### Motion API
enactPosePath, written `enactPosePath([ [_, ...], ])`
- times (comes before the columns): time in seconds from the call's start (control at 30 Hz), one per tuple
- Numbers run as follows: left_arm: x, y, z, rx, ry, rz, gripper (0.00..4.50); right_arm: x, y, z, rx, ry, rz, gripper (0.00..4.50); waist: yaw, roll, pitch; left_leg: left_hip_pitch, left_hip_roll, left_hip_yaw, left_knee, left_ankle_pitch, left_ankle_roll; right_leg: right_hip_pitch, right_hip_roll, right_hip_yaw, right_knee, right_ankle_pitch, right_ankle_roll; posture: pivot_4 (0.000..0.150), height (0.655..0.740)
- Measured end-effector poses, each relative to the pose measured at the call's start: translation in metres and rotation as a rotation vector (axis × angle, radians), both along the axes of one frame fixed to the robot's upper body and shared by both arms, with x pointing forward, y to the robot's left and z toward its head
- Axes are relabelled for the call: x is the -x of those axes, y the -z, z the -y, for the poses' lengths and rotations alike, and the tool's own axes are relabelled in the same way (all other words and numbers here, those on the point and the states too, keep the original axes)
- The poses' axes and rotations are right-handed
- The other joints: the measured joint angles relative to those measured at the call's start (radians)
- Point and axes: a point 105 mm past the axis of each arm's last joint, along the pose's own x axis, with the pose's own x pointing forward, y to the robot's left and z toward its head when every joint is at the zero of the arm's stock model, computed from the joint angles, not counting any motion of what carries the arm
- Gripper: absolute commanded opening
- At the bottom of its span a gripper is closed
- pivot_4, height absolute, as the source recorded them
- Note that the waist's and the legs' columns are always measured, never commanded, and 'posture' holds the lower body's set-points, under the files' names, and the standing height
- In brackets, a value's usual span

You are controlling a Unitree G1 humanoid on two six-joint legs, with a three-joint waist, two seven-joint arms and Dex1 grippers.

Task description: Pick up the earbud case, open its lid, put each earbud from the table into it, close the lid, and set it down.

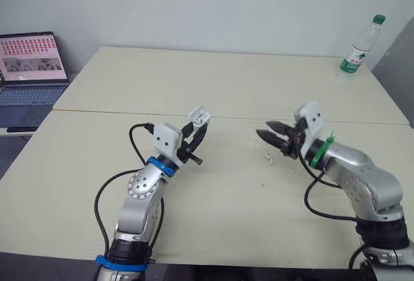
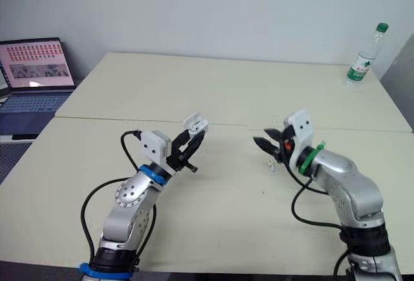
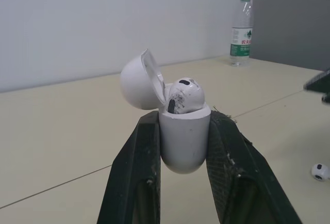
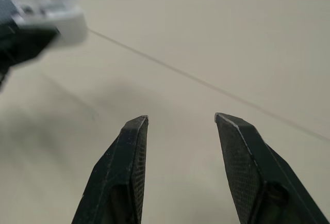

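Earbud case (image 3: 183, 146) is clamped upright between the two fingers of the L gripper (image 1: 197, 129), raised above the table (image 1: 226, 80) at approx. centre-left. Lid (image 3: 139, 79) is swung open, tilted back on its hinge. One earbud (image 3: 184, 95) sits in the case body, its top protruding above the rim. Second earbud (image 3: 319, 171) lies loose on the table surface, near the R gripper (image 4: 180, 118). R gripper hovers above the table w/ fingers spread apart, nothing between them, tips pointing toward the L gripper. Water bottle (image 1: 359, 48) stands upright at the far R corner. Laptop (image 1: 32, 57) sits off the table's far L side, screen lit.
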Motion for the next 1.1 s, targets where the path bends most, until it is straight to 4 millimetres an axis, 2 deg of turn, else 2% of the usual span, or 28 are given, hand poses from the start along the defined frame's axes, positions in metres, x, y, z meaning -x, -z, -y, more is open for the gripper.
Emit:
enactPosePath([
  [0.23, 0.000, 0.000, 0.000, -0.002, -0.001, 0.001, 0.84, 0.005, 0.041, 0.002, 0.140, 0.132, -0.046, 2.11, 0.003, 0.000, 0.000, 0.000, -0.001, 0.002, 0.001, 0.000, 0.000, 0.000, 0.000, 0.002, 0.000, 0.000, 0.001, 0.150, 0.7400],
  [0.47, -0.001, 0.000, -0.003, -0.017, -0.005, 0.000, 0.84, -0.003, 0.047, 0.015, 0.205, 0.242, -0.017, 2.11, 0.003, 0.000, 0.000, 0.000, 0.000, 0.002, 0.000, 0.000, 0.000, 0.000, 0.000, 0.002, 0.000, 0.000, 0.001, 0.150, 0.7400],
  [0.73, -0.001, 0.000, -0.004, -0.021, -0.007, 0.001, 0.84, -0.009, 0.052, 0.008, 0.180, 0.246, -0.057, 2.11, 0.003, 0.000, 0.000, 0.000, -0.001, 0.002, 0.000, 0.000, 0.000, 0.000, 0.000, 0.002, 0.000, 0.000, 0.000, 0.150, 0.7400],
  [1.1, -0.001, 0.000, -0.004, -0.019, -0.015, 0.000, 0.84, -0.007, 0.057, 0.012, 0.224, 0.263, -0.095, 2.11, 0.003, 0.000, 0.000, 0.000, -0.001, 0.002, 0.000, 0.000, 0.000, 0.000, 0.000, 0.002, 0.000, 0.000, 0.001, 0.150, 0.7400],
])
